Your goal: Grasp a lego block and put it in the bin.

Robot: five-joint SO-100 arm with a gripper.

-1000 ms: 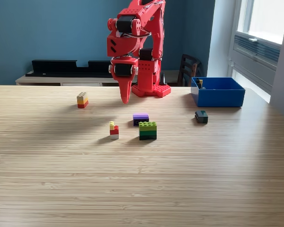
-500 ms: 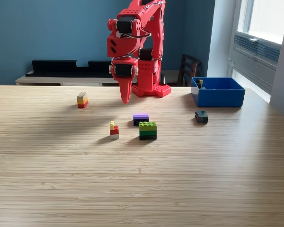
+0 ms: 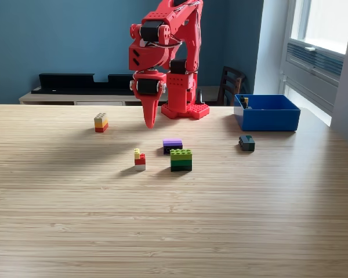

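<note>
Table (image 3: 174,220): light wood with fine lengthwise grain, smooth, satin sheen. Arm (image 3: 174,52): red matt plastic, faintly layered look, with black glossy motor housings. Gripper (image 3: 149,119): same red matt plastic. Bin (image 3: 267,119): bright blue smooth plastic, slight gloss. Lego blocks, e.g. green one (image 3: 181,160): hard plastic, studded tops, mildly glossy.

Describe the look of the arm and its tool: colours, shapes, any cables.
The arm is bright red printed plastic with black servo blocks set into its joints, standing on a red base. A thin pale cable loops near the upper joint. The tool is red too and tapers to a narrow pointed tip. No markings are readable.
</note>
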